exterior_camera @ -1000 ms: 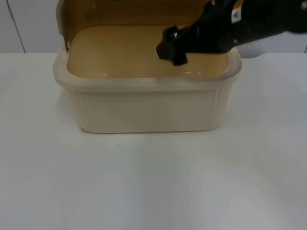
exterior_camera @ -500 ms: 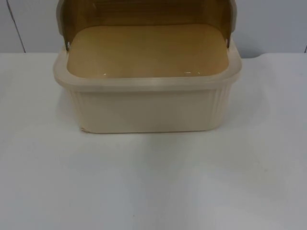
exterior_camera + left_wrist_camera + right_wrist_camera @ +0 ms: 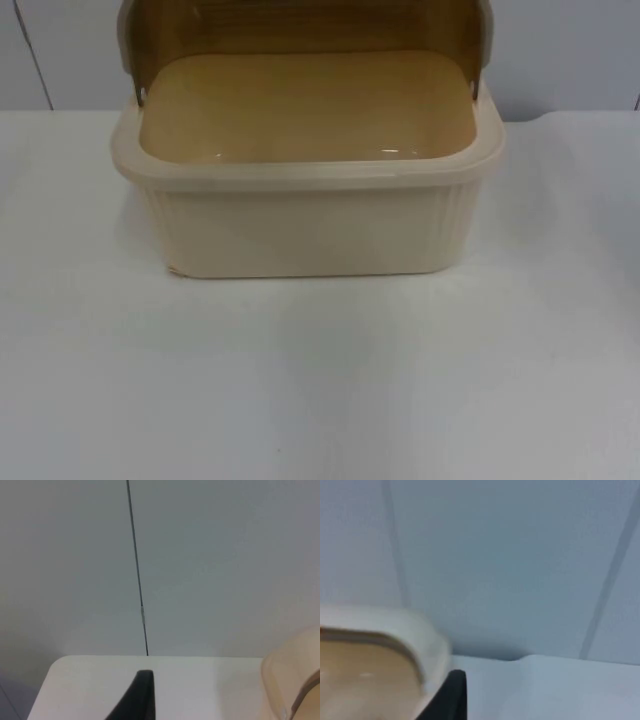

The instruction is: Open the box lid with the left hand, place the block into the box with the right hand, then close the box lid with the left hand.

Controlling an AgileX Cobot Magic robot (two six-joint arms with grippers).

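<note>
Standing open-lidded: box (image 3: 305, 225) on table (image 3: 320, 380)

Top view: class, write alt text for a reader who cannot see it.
A cream ribbed box stands on the white table with its lid raised at the back, against the grey partition wall. Its tan inside shows no block.

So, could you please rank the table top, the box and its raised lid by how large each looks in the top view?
1. Table top, the largest area.
2. Box, cream, with its tan inside showing.
3. Lid, stood open behind the box; the picture's upper edge cuts it off, so its full size is unsure.
</note>
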